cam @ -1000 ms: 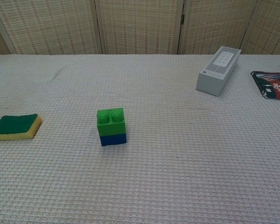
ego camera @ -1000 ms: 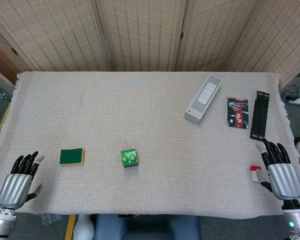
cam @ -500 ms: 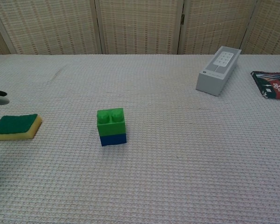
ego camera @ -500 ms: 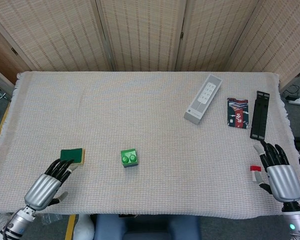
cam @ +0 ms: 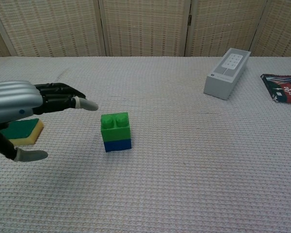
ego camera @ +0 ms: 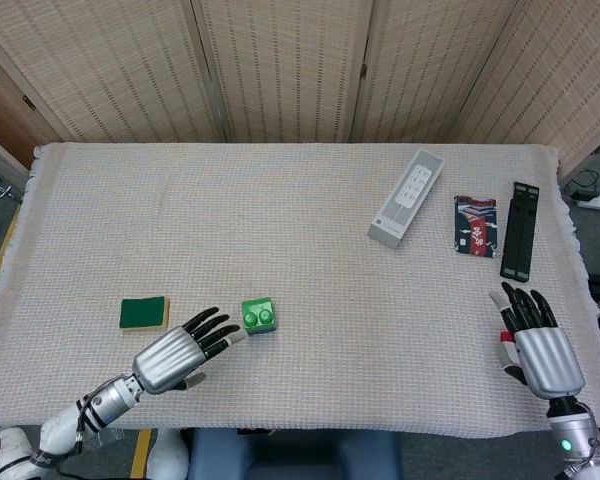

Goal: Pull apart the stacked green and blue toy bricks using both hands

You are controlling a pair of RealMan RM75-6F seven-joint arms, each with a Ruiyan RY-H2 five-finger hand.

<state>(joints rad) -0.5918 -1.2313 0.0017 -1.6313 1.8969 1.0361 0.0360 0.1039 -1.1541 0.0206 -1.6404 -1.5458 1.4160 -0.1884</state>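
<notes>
A green brick (cam: 115, 126) sits stacked on a blue brick (cam: 118, 144) near the table's front middle; the head view shows the green brick (ego camera: 259, 316) from above. My left hand (ego camera: 178, 356) hovers just left of the stack, fingers stretched toward it, holding nothing; the chest view shows the same left hand (cam: 24, 104) with fingertips a short gap from the green brick. My right hand (ego camera: 536, 342) is far off at the front right edge, fingers spread and empty.
A green and yellow sponge (ego camera: 144, 313) lies left of the stack, partly behind my left hand in the chest view. A grey box (ego camera: 407, 197), a dark patterned packet (ego camera: 475, 226) and a black strip (ego camera: 520, 230) lie back right. A small red and white item (ego camera: 503, 341) sits beside my right hand.
My left hand has swept right from the front left corner, past the sponge, up to the brick stack. My right hand has drifted slightly left. The bricks have not moved.
</notes>
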